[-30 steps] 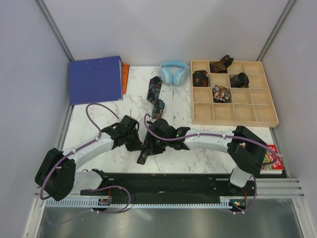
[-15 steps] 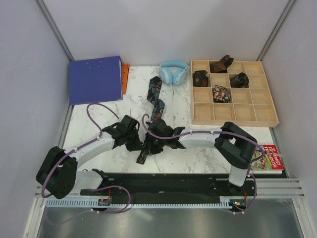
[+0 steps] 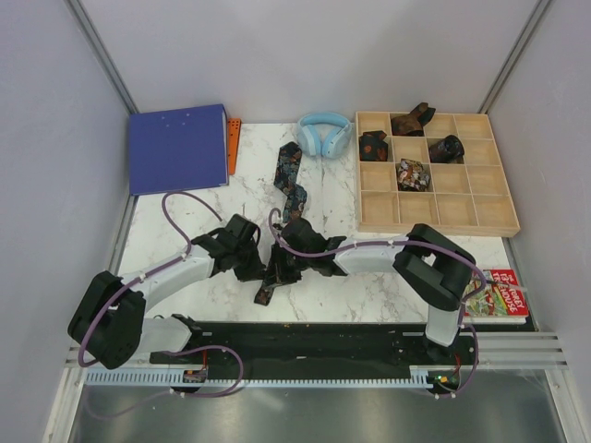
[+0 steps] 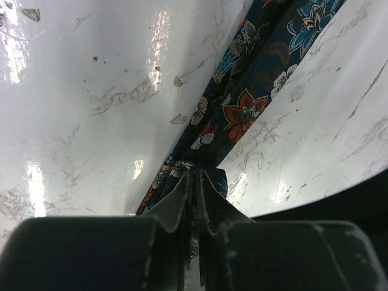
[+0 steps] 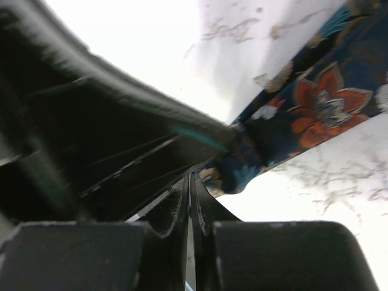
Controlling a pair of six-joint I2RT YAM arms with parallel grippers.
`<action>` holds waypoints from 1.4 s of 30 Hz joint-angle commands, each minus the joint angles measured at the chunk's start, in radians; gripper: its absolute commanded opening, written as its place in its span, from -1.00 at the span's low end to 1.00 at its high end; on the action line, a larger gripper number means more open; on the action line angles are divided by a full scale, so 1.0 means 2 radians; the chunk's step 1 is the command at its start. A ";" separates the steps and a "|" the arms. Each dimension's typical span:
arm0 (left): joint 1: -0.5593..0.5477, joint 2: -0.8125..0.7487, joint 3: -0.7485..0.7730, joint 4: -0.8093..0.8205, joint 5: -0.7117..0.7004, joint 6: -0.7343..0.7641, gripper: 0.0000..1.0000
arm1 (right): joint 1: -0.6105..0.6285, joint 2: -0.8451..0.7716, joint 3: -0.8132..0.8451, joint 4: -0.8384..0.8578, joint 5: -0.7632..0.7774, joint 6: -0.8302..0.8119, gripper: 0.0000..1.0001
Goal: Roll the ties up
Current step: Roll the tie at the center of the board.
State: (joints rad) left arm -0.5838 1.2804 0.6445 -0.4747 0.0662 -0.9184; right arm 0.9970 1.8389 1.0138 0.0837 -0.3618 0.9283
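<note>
Showing your left gripper (image 4: 194,173) clenched on the floral necktie (image 4: 242,112), with your right gripper (image 5: 189,178) at its 3 o'clock, fingers pressed together.

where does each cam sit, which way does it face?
Top external: above and behind the bases, looking down on the white marble table; left arm and right arm in full.
Left wrist: on the left arm's wrist, facing along the shut fingers of the left gripper at the dark floral-print fabric tie.
Right wrist: likewise, along the shut fingers of the right gripper.
Shared: all three see that tie.
</note>
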 commanded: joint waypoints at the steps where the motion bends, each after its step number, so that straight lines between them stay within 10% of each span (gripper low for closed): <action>1: 0.002 0.002 0.007 0.010 -0.007 0.015 -0.83 | -0.010 0.015 -0.010 0.033 0.000 0.001 -0.82; 11: 0.002 -0.004 0.008 0.010 0.001 0.015 -0.78 | -0.022 0.041 -0.029 0.049 -0.002 -0.008 -0.85; 15: 0.001 -0.029 0.004 0.003 -0.002 0.016 0.20 | -0.024 0.043 -0.032 0.056 -0.006 -0.007 -0.86; 18: 0.001 -0.064 -0.002 -0.010 -0.010 0.014 0.49 | -0.024 0.041 -0.033 0.056 -0.006 -0.007 -0.86; 42: 0.000 -0.329 -0.203 -0.003 0.063 -0.146 0.23 | -0.024 0.037 -0.037 0.052 -0.002 0.001 -0.89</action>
State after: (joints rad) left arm -0.5800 0.6281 0.2741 -0.5644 0.1429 -1.1099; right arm 0.9516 1.9064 0.9558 0.1780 -0.3916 0.9321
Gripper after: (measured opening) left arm 0.626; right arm 0.060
